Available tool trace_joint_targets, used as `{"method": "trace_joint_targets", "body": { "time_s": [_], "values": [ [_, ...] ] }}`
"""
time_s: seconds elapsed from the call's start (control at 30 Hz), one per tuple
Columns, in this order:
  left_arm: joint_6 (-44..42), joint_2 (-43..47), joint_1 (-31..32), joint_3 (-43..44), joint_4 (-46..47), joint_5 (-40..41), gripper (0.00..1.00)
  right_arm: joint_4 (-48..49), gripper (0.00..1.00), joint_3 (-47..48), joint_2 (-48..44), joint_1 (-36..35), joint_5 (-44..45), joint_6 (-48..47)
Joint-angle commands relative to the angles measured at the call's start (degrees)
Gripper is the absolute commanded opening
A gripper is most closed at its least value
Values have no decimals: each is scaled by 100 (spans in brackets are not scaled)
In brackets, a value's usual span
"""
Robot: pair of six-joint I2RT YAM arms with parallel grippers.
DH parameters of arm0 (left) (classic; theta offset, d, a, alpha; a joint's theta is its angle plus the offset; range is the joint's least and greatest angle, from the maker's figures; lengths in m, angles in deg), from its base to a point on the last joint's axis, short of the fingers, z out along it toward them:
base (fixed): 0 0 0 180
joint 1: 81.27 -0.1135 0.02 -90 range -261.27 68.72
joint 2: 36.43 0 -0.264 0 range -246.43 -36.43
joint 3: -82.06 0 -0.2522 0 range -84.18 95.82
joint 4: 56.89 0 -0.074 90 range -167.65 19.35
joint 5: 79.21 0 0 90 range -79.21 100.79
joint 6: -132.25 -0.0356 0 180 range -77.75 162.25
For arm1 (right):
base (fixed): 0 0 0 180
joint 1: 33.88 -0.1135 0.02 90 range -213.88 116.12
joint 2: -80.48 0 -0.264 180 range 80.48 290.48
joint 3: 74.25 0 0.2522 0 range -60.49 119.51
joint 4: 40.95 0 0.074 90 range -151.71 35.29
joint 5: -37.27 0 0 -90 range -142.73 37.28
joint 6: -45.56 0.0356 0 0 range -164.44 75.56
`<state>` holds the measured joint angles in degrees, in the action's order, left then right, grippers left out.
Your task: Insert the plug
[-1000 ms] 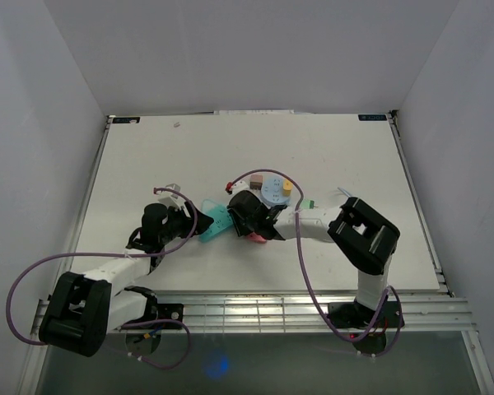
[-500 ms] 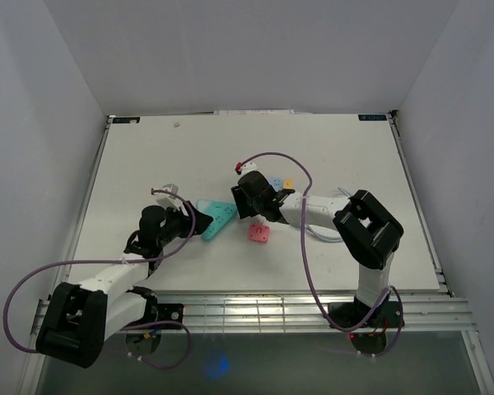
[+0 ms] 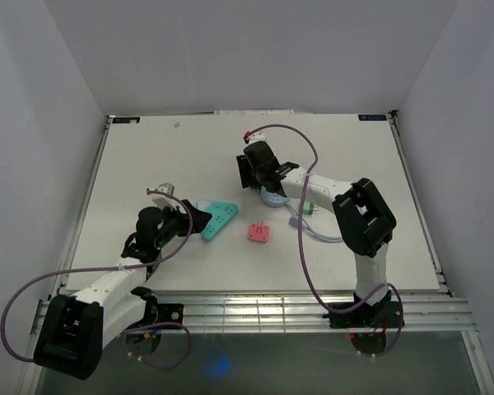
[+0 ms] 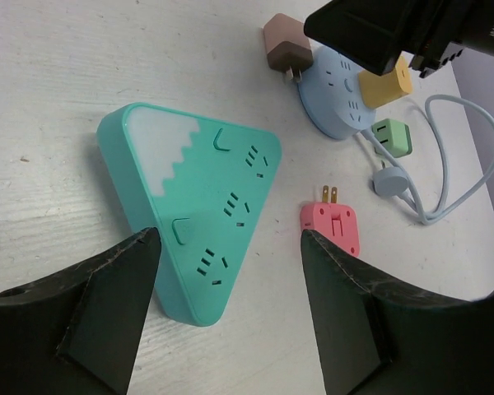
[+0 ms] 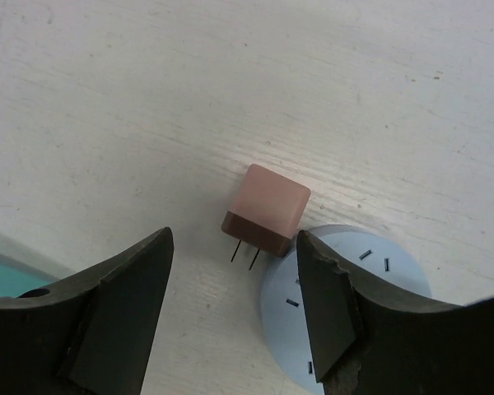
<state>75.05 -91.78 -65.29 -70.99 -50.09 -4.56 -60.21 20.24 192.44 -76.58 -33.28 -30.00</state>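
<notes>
Hovering low over the white table (image 3: 148, 148), the left gripper (image 4: 229, 247) is spread wide and holds nothing; its wrist view shows the teal power strip (image 4: 193, 239), a flat triangle with three sets of slots facing up, lying on the table between the two dark fingers. Just to the right of that strip, and apart from it, the pink plug (image 4: 333, 226) lies flat with its two metal prongs pointing toward the far side of the table. The right gripper (image 5: 235, 243) is also open and empty, held above the brown plug (image 5: 267, 210), which lies on its side with its prongs toward the near edge, right against the rim of the round blue socket block (image 5: 346, 304). A yellow plug (image 4: 384, 82) stands upright in that block. A green plug (image 4: 393, 136) lies just beside it on the table, and a pale blue cable (image 4: 445, 164) loops away from the block to the right. From above, the two grippers are well apart, the pink plug on the table closer to the near edge than either.
</notes>
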Motion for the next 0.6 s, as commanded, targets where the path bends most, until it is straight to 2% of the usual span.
{"method": "trace_joint_targets", "body": {
  "time_s": [0.0, 0.3, 0.57],
  "values": [
    [-28, 148, 27, -89, -78, 94, 80, -303, 67, 390, 308, 86, 121, 15],
    [-36, 156, 27, -89, -78, 147, 80, -944, 67, 1252, 941, 148, 499, 463],
    [-28, 191, 27, -89, -78, 138, 80, -1076, 65, 1349, 1214, 165, 307, 508]
  ]
}}
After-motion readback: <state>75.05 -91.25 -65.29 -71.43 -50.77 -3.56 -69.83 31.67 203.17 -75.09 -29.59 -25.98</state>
